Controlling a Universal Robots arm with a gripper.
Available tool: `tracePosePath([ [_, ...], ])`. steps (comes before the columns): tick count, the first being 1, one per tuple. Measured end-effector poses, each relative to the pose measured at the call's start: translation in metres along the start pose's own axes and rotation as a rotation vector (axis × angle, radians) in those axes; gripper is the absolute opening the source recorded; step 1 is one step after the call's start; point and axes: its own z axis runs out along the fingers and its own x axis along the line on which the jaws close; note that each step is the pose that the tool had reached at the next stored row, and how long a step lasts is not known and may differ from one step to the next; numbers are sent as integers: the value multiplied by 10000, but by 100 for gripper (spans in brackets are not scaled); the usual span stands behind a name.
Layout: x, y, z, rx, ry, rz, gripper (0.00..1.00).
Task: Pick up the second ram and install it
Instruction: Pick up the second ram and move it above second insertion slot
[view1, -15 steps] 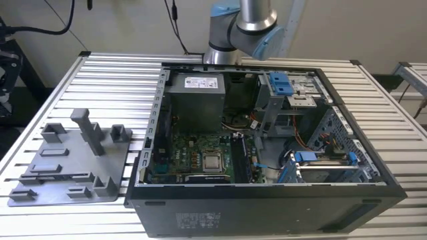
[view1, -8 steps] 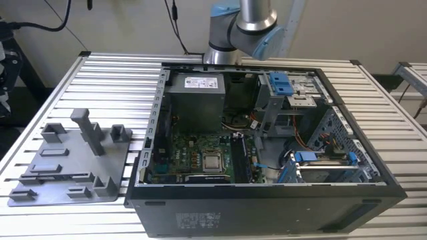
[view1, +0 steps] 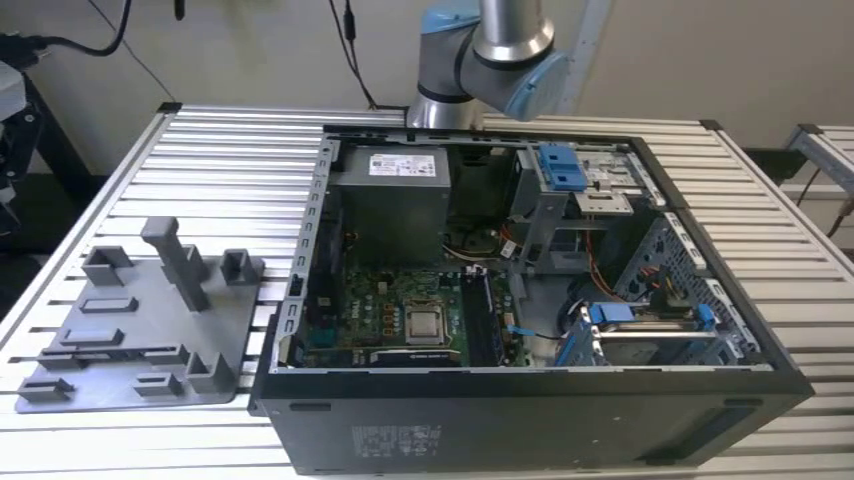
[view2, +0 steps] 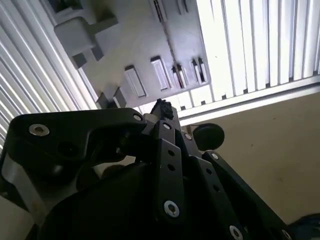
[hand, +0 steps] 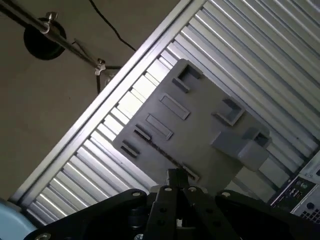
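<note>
Starting at the exterior view's left, you have the grey holder tray (view1: 134, 330) on the slatted tabletop (view1: 240, 150). In the first wrist view the second ram (hand: 162, 151) shows as a thin dark strip lying in its long slot. Your jaws hang well above that tray, pressed together on nothing. Rightward stands the open computer case (view1: 534, 425), its white labels (view1: 400, 160) too small to read.

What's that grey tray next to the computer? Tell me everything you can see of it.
The tray is a flat plate of matte grey plastic with raised blocks, shallow rectangular slots and one tall post standing up from it. It lies flat on the slatted metal table, close to the open computer case, at the exterior view's left of it. Whether they touch is unclear.
</note>
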Motion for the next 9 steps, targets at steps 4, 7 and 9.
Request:
tracePosePath([
  [4, 0, 0, 0, -15, 44, -718, 11],
  [7, 0, 0, 0, -26, 77, -1256, 11],
  [9, 0, 0, 0, -33, 99, -1632, 11],
])
